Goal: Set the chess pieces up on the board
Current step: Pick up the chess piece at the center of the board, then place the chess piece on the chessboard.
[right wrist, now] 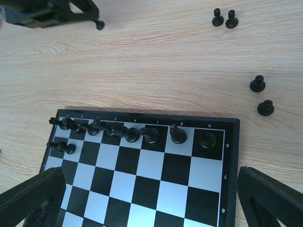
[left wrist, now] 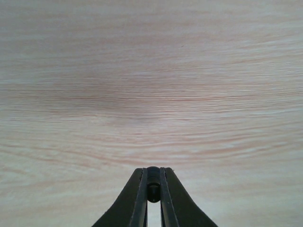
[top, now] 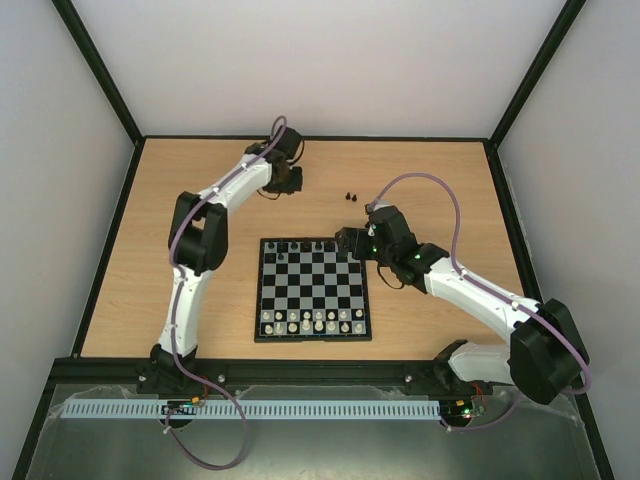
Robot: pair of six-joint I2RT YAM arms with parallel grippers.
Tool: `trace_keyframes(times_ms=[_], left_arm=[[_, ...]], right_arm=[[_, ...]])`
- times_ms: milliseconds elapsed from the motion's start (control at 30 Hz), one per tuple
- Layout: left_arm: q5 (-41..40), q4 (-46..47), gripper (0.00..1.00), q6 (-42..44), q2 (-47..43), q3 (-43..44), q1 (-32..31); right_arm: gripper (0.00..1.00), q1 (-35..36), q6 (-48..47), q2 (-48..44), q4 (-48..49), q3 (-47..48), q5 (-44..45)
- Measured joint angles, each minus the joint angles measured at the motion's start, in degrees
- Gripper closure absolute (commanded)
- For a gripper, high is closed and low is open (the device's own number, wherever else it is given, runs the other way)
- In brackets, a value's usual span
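Note:
The board (top: 262, 290) lies mid-table. Its far row holds several black chess pieces (right wrist: 151, 135), with two more (right wrist: 64, 147) on the second row at the left. Loose black pawns stand on the wood beyond it: a pair (right wrist: 224, 18) and two singles (right wrist: 257, 83) (right wrist: 265, 108). My left gripper (left wrist: 153, 173) is shut on a small black piece (left wrist: 153, 183) low over bare wood, beyond the board (top: 290, 186). My right gripper (right wrist: 151, 203) hangs open over the board's far right corner, with nothing between its fingers (right wrist: 33, 198).
Pale chess pieces (top: 312, 321) fill the board's two near rows. The left arm's tip (right wrist: 57, 12) shows at the top left of the right wrist view. Pale walls edge the wooden table (top: 200, 290).

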Motion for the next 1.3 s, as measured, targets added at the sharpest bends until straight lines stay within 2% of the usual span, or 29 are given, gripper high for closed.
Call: trace_keyframes(times_ms=[200, 567, 867, 1067, 1300], left_arm=[[-1.81, 0.79, 0.97, -0.07, -10.69, -5.25, -2.45], [-3.67, 3.17, 0.95, -1.53, -32.48, -30.56, -10.93], [-4.52, 4.11, 0.94, -4.44, -45.70, -44.44, -15.98], [-3.89, 7.37, 0.93, -7.15, -47.93, -52.11, -19.50], [-3.39, 11.32, 0.93, -9.01, -43.85, -53.68, -21.46]], right_arm=[[0.00, 0.00, 0.00, -0.02, 0.00, 0.00, 0.02], [0.00, 0.00, 0.00, -0.31, 0.00, 0.00, 0.04], [0.00, 0.00, 0.02, -0.31, 0.00, 0.00, 0.02], [0.00, 0.00, 0.02, -0.28, 0.00, 0.00, 0.00], [0.00, 0.00, 0.00, -0.28, 0.00, 0.00, 0.00]])
